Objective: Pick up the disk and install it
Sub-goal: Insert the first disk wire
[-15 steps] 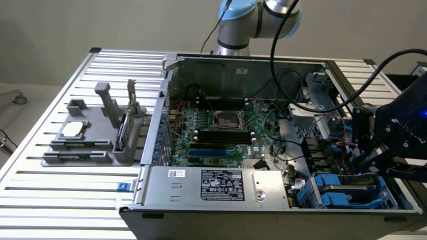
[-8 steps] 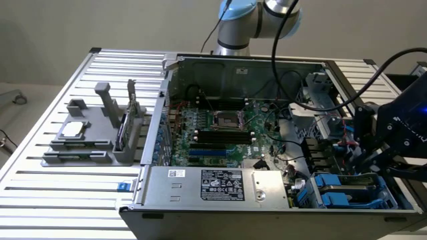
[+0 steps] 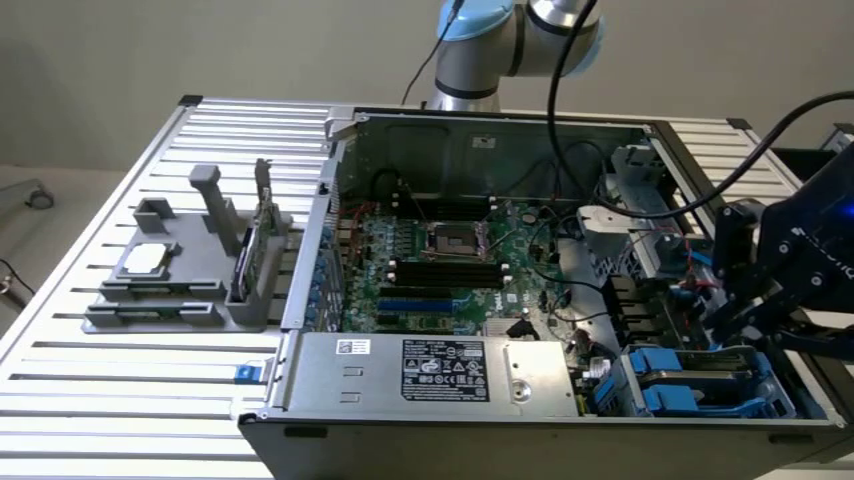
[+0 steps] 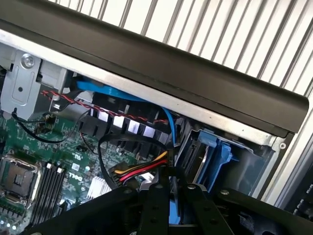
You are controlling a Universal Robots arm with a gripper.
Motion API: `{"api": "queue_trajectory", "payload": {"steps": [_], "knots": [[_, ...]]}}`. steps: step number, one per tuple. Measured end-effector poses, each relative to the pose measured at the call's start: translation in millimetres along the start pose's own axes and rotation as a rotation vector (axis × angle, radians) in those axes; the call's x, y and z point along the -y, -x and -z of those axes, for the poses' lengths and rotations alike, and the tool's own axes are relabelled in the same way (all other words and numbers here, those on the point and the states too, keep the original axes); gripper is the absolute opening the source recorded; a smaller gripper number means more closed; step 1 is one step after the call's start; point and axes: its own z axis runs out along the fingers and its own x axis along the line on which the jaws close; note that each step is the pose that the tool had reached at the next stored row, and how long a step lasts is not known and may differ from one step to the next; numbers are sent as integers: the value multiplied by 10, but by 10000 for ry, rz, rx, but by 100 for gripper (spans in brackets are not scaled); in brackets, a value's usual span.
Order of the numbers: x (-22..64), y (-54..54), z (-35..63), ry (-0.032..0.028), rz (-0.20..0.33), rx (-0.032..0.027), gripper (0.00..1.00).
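Cable plug, with a bright blue cable running to it, pinched between the close-set fingers of the black gripper [image 4: 172,191] just above the blue drive bay [image 4: 211,152] of the open computer case [image 3: 534,448]; green motherboard [image 4: 61,143] printed DELL; white power-supply label [image 3: 445,370] illegible

Ribbed bare-metal table [image 3: 120,400]; matt grey metal case [image 3: 441,150]; blue plastic drive carriers [image 4: 217,152]; matt black gripper [image 4: 173,191].

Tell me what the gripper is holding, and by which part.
The gripper seems shut on a cable, pinching its plug end.
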Motion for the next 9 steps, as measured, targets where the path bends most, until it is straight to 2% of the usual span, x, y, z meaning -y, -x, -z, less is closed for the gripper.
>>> {"api": "queue_trajectory", "payload": {"steps": [6,9], "knots": [[2,-1,26,15,-506,5,16],[2,-1,34,10,-761,38,16]]}}
